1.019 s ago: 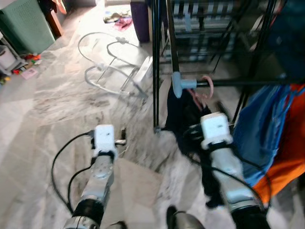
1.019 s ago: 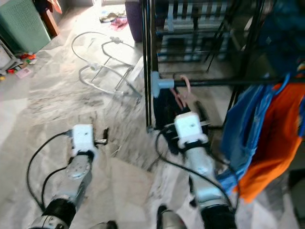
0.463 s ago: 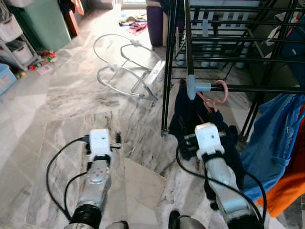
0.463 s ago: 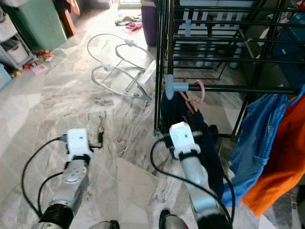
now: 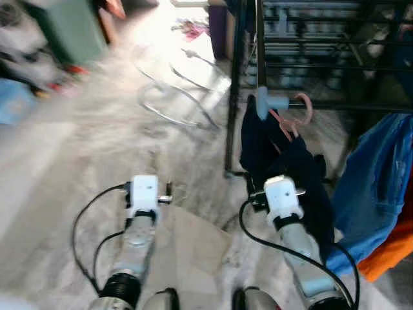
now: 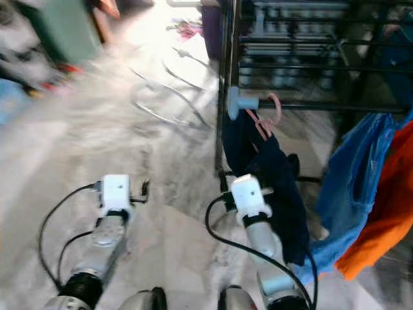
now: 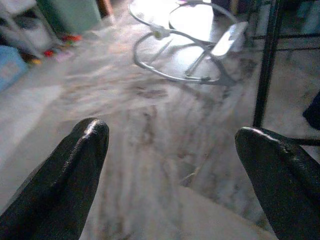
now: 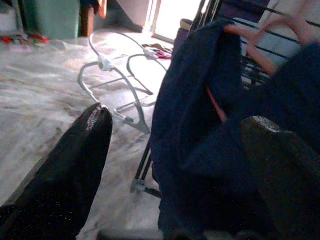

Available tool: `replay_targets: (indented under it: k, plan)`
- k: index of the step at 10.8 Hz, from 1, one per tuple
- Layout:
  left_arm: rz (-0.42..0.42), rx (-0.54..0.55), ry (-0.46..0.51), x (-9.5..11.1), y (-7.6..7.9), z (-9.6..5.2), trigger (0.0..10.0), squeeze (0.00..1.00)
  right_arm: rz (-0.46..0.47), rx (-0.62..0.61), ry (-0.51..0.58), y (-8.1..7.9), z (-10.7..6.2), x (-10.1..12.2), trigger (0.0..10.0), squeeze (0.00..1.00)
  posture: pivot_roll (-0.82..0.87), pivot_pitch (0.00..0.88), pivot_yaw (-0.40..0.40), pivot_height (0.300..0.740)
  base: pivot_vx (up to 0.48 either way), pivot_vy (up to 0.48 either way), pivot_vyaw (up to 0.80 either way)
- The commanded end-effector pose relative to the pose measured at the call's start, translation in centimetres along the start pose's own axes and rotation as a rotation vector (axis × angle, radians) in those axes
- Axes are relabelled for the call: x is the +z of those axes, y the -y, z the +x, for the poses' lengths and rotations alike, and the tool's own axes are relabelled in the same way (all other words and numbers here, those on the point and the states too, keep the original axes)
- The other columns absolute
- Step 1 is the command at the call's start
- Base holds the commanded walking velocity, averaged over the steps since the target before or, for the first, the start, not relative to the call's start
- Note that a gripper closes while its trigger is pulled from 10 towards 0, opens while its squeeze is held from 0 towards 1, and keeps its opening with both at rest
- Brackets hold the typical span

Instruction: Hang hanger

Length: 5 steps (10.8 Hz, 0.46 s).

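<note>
The pink hanger (image 5: 292,117) hangs by its hook over the black rail of the drying rack (image 5: 335,104), just beside the rail's blue-grey end cap. A dark navy garment (image 5: 284,168) droops from it, crumpled and slumping downward.

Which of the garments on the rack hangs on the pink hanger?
The dark navy garment, just ahead of the right gripper; the blue garment and orange garment hang farther right.
</note>
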<state>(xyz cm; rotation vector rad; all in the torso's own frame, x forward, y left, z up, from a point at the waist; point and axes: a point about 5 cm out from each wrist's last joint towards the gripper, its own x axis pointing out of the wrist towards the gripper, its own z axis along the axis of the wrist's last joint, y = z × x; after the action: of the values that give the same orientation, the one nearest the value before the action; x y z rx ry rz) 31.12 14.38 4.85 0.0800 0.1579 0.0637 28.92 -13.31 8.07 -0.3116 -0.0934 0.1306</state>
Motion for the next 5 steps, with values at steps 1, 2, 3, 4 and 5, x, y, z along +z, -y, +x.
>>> replay_targets:
  k: [1,2,3,4,5]
  plan:
    - [-0.003,-0.008,-0.028,-0.7,0.3,-0.3,10.0,0.00,0.007,-0.007,-0.036,0.4,-0.4,-0.9,10.0,0.00,-0.16,0.163,0.038,0.740,-0.356,0.000,0.00]
    - [-0.003,-0.007,-0.030,-0.8,0.4,-0.3,10.0,0.00,0.008,-0.006,-0.039,0.3,-0.3,-1.0,10.0,0.00,-0.16,0.162,0.037,0.740,-0.352,0.000,0.00]
    - [-0.002,-0.007,-0.033,-0.9,0.4,-0.3,10.0,0.00,0.009,-0.003,-0.043,0.3,-0.2,-1.1,10.0,0.00,-0.16,0.159,0.036,0.740,-0.356,0.000,0.00]
    - [0.002,-0.007,-0.041,-1.0,0.4,-0.3,10.0,0.00,0.015,0.005,-0.063,0.2,-0.2,-1.5,10.0,0.00,-0.17,0.157,0.034,0.740,-0.352,0.000,0.00]
    - [0.014,-0.011,-0.065,-1.7,0.4,-0.4,10.0,0.00,0.019,0.026,-0.119,0.1,-0.4,-2.8,10.0,0.00,-0.17,0.154,0.033,0.740,-0.307,0.000,0.00]
